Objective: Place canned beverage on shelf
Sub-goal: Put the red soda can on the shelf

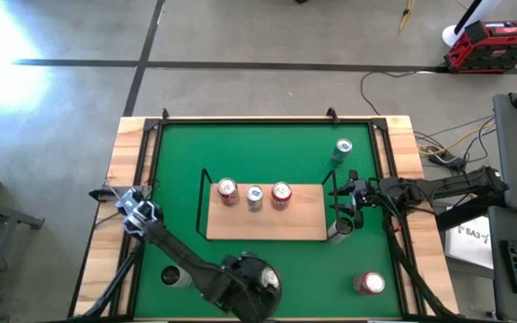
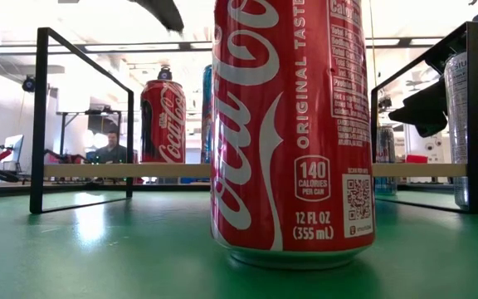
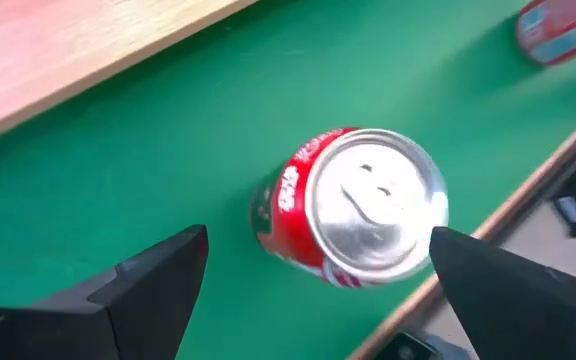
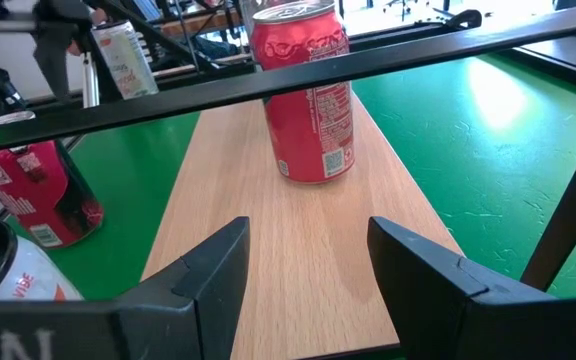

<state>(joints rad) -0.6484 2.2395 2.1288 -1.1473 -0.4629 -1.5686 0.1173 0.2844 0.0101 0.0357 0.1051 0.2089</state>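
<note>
The shelf (image 1: pixel 267 215) is a light-wood board in a black wire frame at the mat's middle. Two red cans (image 1: pixel 228 190) (image 1: pixel 281 192) and a blue-and-silver can (image 1: pixel 255 196) stand upright on it. My left gripper (image 3: pixel 320 240) is open above an upright red cola can (image 3: pixel 363 205) on the green mat near the table's front edge. Its fingers are still above the can's top without touching it. In the high view the left wrist (image 1: pixel 254 283) hides this can. It fills the low view (image 2: pixel 293 124). My right gripper (image 4: pixel 308 260) is open and empty at the shelf's right end (image 1: pixel 344 205).
A silver can (image 1: pixel 340 229) stands just near-side of my right gripper. A teal can (image 1: pixel 342 152) stands on the mat beyond the shelf's right end. Another red can (image 1: pixel 369 283) stands at the front right. One more can (image 1: pixel 173 276) stands at the front left.
</note>
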